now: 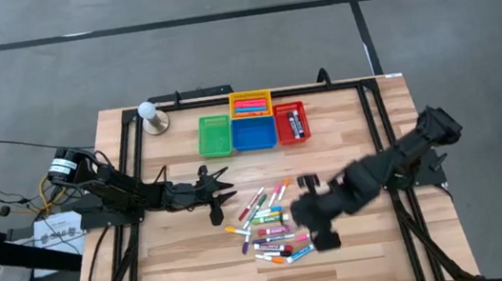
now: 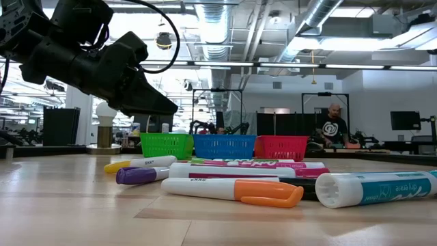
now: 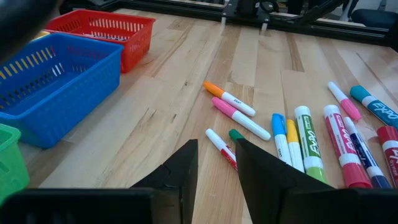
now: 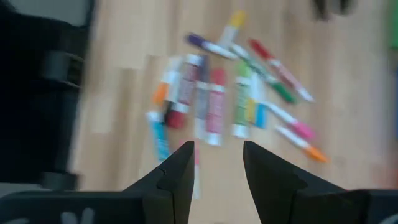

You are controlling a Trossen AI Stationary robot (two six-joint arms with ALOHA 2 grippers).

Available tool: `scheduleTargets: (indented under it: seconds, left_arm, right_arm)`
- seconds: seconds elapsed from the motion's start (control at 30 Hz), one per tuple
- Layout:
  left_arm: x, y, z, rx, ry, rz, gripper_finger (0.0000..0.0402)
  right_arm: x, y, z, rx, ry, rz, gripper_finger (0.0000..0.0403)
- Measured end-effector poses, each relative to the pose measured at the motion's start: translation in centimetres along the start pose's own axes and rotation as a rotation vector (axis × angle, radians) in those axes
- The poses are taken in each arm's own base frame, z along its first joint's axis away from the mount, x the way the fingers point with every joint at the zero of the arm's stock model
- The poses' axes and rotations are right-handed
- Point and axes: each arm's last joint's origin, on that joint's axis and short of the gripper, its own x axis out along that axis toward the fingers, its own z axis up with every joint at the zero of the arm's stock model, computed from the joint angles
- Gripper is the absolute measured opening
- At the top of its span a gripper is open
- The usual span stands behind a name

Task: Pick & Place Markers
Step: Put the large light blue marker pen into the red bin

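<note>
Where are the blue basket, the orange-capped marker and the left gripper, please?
blue basket point(image 3: 56, 93), left wrist view, front wall.
orange-capped marker point(image 3: 227, 98), left wrist view, mid barrel.
left gripper point(image 3: 214, 163), left wrist view, between its open fingertips.

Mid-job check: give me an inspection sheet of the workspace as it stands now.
Surface: wooden table, black frame.
Job's things: markers piled loose mid-table; some already in the yellow basket and red basket.
Clutter: green basket, blue basket, white-bulb lamp.
Grippers: left gripper open beside the pile; right gripper open above it, both empty.
Cables: bundle off the table's left.
Surroundings: person at a far desk.
</note>
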Motion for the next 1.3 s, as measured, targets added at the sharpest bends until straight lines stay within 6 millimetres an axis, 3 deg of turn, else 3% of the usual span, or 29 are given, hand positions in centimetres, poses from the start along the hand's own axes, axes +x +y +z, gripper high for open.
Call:
scheduleTargets:
  seconds: [0.2, 0.37, 0.73, 1.1, 1.3]
  left_arm:
    - [0.0, 0.0, 0.0, -0.003, 0.000, 0.000, 0.0108]
    - [0.0, 0.0, 0.0, -0.003, 0.000, 0.000, 0.0108]
    - [0.0, 0.0, 0.0, 0.000, 0.000, 0.000, 0.0108]
    - [0.0, 0.0, 0.0, 0.000, 0.000, 0.000, 0.0108]
    - [0.0, 0.0, 0.0, 0.000, 0.000, 0.000, 0.0108]
  right_arm:
    - [1.2, 3.8, -1.3, 0.040, -0.014, -0.020, 0.0129]
    - [2.4, 5.0, -1.5, 0.048, 0.008, -0.016, 0.0129]
    - [7.7, 5.5, -1.4, 0.043, 0.125, -0.044, 0.0129]
    - [12.8, 5.8, -2.1, 0.006, 0.320, 0.068, 0.0129]
    - [14.0, 5.9, -2.3, -0.014, 0.348, 0.091, 0.0129]
